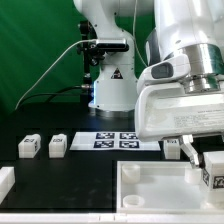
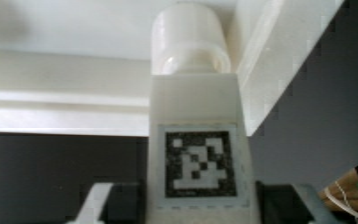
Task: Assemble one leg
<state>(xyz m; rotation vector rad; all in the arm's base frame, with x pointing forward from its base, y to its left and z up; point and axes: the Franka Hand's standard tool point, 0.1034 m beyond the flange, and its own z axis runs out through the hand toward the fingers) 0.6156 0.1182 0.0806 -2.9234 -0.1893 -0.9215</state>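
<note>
My gripper [image 1: 204,162] is at the exterior view's right, just above the near right corner of the large white tray-like piece [image 1: 160,196]. It is shut on a leg [image 1: 214,176], a white block with a square tag. In the wrist view the leg [image 2: 197,150] stands between the two fingers [image 2: 110,203], tag facing the camera, its round white peg end pointing away at the tray-like piece [image 2: 51,85]. Three more legs lie on the black table: two at the left [image 1: 29,146] [image 1: 58,146] and one [image 1: 172,147] behind my gripper.
The marker board [image 1: 118,140] lies flat at the table's middle, in front of the arm's base [image 1: 110,85]. A white block [image 1: 5,183] shows at the exterior view's lower left edge. A green backdrop hangs behind.
</note>
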